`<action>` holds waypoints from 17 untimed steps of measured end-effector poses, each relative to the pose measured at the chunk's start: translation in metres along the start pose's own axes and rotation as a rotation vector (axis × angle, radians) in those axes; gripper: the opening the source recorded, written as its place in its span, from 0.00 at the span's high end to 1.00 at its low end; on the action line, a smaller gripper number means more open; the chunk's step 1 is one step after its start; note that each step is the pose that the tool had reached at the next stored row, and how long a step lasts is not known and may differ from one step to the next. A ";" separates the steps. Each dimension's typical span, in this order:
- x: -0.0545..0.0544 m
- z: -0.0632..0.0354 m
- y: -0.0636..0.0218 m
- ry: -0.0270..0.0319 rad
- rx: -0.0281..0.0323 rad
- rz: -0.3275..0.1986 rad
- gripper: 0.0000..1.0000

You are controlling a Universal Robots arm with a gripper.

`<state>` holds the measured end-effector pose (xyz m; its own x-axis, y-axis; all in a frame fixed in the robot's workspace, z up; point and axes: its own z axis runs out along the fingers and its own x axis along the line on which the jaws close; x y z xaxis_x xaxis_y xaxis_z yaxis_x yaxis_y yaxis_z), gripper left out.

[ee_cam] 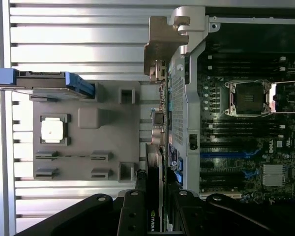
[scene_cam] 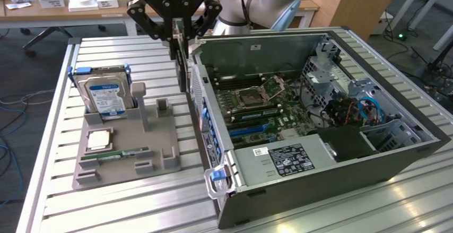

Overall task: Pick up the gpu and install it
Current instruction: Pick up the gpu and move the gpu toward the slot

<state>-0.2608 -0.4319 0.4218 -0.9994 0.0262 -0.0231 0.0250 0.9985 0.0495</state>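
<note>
My gripper (scene_cam: 177,35) is shut on the gpu (scene_cam: 182,68), a thin dark card that hangs on edge below the fingers. It hovers over the table in the gap between the grey parts holder (scene_cam: 152,137) and the back wall of the open computer case (scene_cam: 396,153). In the wrist view the gpu (ee_cam: 155,167) shows edge-on between the two black fingers (ee_cam: 132,209), beside the case wall, with the motherboard (ee_cam: 246,128) and its blue slots (ee_cam: 226,153) just across that wall.
The holder carries a hard drive (scene_cam: 106,92) standing upright, a square processor (scene_cam: 97,140) and a green RAM stick (scene_cam: 113,153). Inside the case lie a power supply (scene_cam: 283,158) and cables (scene_cam: 361,111). A desk with small items stands behind the table.
</note>
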 end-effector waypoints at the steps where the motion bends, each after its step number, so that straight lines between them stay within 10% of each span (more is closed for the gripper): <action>1: -0.002 0.0000 0.0002 0.0001 0.0000 0.000 0.74; 17: -0.027 0.0009 0.0061 0.0001 -0.0001 0.000 0.74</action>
<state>-0.2335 -0.4264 0.4219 -0.9994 0.0262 -0.0230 0.0250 0.9985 0.0496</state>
